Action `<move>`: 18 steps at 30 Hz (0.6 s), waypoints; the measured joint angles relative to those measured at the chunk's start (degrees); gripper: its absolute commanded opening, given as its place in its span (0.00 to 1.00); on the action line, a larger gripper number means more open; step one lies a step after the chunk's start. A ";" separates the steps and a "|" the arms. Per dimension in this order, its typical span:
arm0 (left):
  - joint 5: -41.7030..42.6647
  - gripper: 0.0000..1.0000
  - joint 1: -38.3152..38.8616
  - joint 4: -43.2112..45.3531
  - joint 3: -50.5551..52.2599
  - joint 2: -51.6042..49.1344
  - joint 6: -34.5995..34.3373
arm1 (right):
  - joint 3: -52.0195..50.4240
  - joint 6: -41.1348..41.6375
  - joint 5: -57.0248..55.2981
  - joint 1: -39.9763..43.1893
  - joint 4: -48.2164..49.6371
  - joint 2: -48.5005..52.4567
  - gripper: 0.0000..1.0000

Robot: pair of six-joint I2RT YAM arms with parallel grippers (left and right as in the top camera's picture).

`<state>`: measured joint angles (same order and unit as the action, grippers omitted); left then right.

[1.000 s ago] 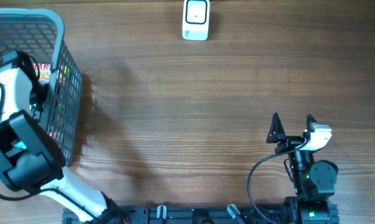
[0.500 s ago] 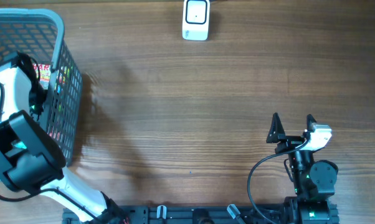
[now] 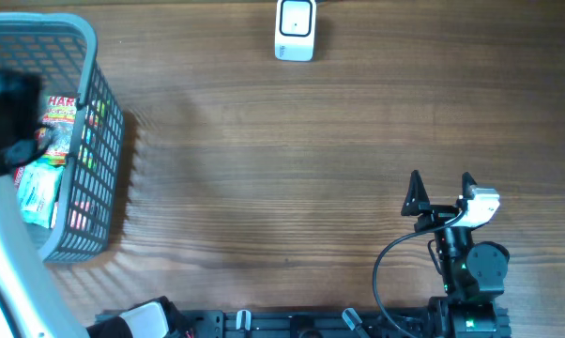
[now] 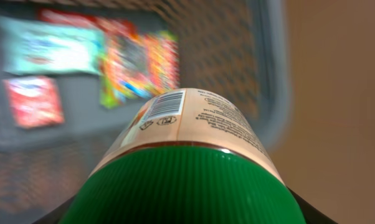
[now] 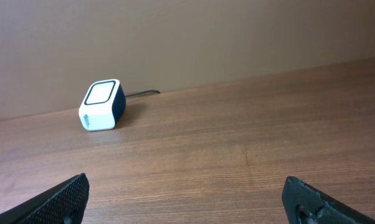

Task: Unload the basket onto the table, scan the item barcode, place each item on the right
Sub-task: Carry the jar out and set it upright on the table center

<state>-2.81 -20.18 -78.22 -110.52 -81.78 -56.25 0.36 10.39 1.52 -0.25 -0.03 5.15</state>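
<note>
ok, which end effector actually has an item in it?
The left end effector: it grips the green-capped bottle, barcode label showing. The right end effector is open and empty.

Left arm [image 3: 3,263]: white link runs up the far-left edge of the overhead view; its upper part is a dark blur.
Left gripper [image 4: 182,213]: clamped on a bottle [image 4: 197,121], cap end toward the wrist camera.
Left fingers [image 4: 311,210]: only dark edges show at the lower corners of the wrist view.
Right arm [image 3: 470,268]: folded compactly at lower right, black cable [image 3: 381,272] looped beside it.
Right gripper [image 3: 440,192]: jaws spread wide, nothing between them, tips pointing away from the base.
</note>
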 measured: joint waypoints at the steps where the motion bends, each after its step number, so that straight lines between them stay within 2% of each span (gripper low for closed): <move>1: 1.36 0.64 4.72 1.22 -0.02 0.04 0.00 | 0.00 0.00 0.00 0.00 -0.02 0.00 1.00; 3: 2.29 0.66 11.10 2.16 -0.02 -0.87 -0.07 | 0.00 0.00 0.00 0.00 -0.04 0.00 1.00; 6: 2.71 0.67 24.96 2.62 -0.02 -5.18 -1.07 | 0.00 0.00 0.00 0.00 -0.02 0.00 1.00; 11: 2.08 0.67 40.52 3.48 -0.02 -14.73 -2.05 | 0.00 0.00 0.02 0.00 0.00 0.00 1.00; 18: 1.40 0.68 55.45 7.80 0.00 -33.88 -6.21 | 0.00 0.00 0.04 0.00 0.00 0.00 1.00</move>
<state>-1.41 35.27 -70.41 -110.52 -115.66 -62.46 0.36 10.39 1.56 -0.25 -0.03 5.15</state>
